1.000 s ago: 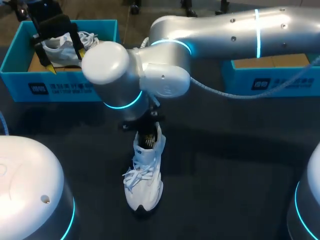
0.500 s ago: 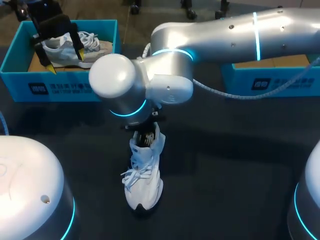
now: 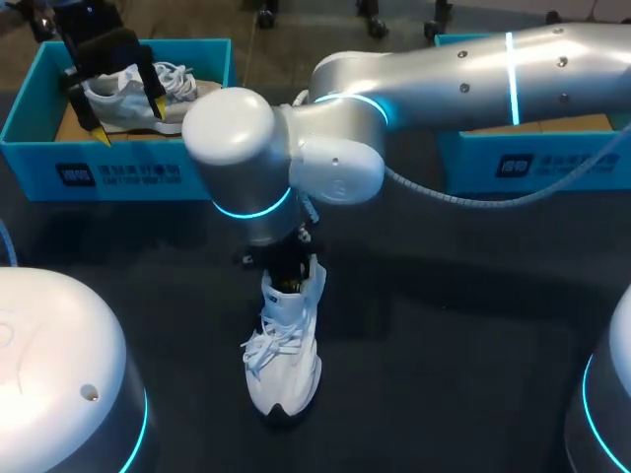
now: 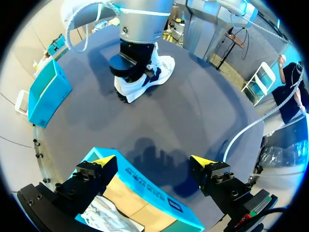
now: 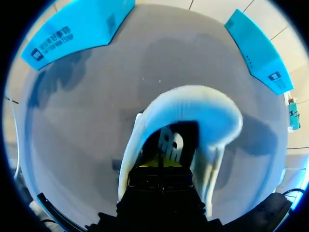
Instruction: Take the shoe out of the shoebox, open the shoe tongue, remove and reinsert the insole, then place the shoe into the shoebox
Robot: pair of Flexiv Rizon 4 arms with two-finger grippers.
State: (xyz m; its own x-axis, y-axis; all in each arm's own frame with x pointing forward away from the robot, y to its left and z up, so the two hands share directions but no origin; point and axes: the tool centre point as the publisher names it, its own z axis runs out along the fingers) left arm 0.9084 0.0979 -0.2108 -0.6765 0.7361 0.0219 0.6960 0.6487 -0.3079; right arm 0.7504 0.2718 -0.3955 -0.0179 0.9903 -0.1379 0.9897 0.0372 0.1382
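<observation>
The shoe [image 3: 283, 347] likely handles light and soft-walled; grip the heel collar. Left gripper [image 4: 153, 161] jaws are open; right gripper [image 5: 159, 165] jaws are shut.

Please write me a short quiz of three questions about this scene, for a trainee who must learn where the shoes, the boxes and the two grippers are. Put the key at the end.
1. True or false: the white lace-up sneaker lies on its side on the dark table.
2. Where is the right gripper? A: over the right-hand box. B: inside the sneaker's opening. C: on the bare table.
3. Which gripper hovers over the turquoise cardboard shoebox that holds a second pale shoe?

Key: 1 false, it stands upright on its sole. 2 B. 3 the left gripper, which is open.
</observation>
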